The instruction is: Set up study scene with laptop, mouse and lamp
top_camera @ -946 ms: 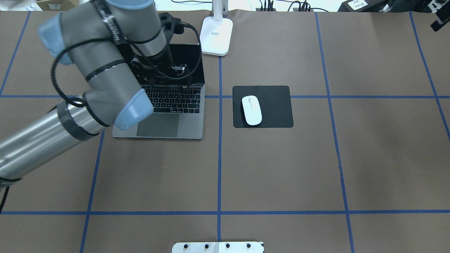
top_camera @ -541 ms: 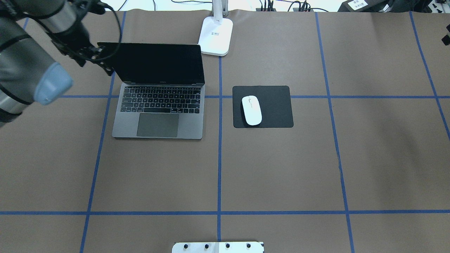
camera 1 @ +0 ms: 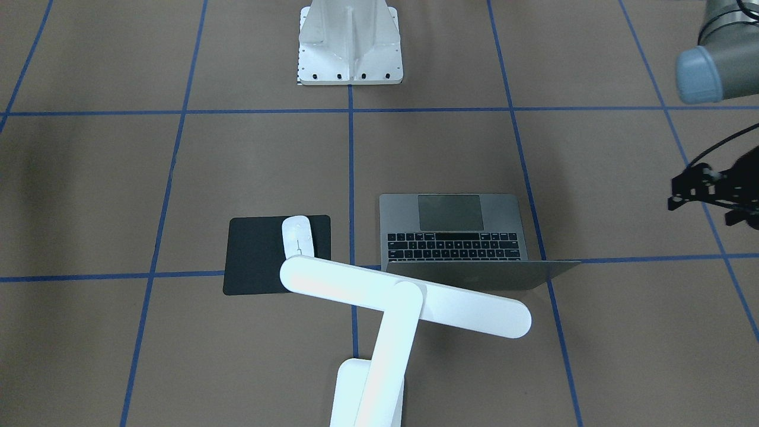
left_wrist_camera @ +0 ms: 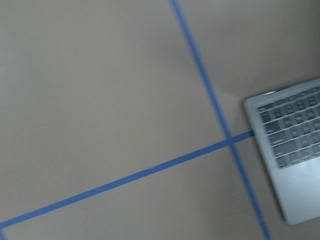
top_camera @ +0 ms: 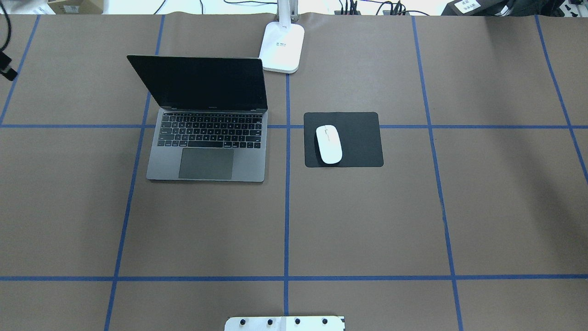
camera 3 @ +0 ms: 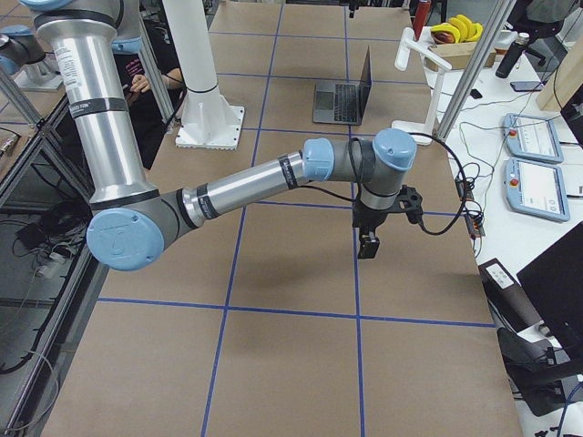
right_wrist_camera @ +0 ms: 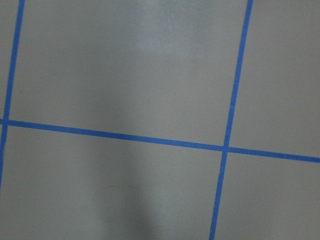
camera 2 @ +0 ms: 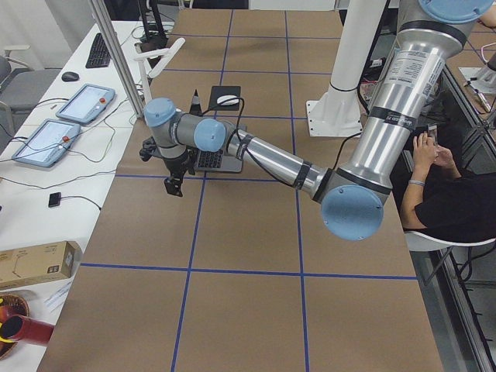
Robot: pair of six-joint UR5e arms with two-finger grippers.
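The laptop (top_camera: 209, 154) stands open on the table's left half, its dark screen upright and nothing touching it; its corner (left_wrist_camera: 292, 150) shows in the left wrist view. To its right the white mouse (top_camera: 328, 144) lies on a black mat (top_camera: 358, 138). The lamp (camera 1: 409, 301) holds its bar head over the laptop's lid, and its base (top_camera: 282, 46) sits at the far edge. My left gripper (camera 1: 702, 193) hangs well off the laptop's left side, blurred but open. My right gripper (camera 3: 369, 244) shows only from the side, above bare table.
A white ribbed pedestal (top_camera: 285, 323) stands at the near edge, in the middle. Blue tape lines cross the brown table cover. A seated person (camera 2: 457, 201) is behind the robot. Tablets and cables lie on the side bench (camera 3: 537, 155).
My left arm has swung away from the laptop screen to the left and nearly out of the overhead view. The laptop, mouse and lamp have not moved.
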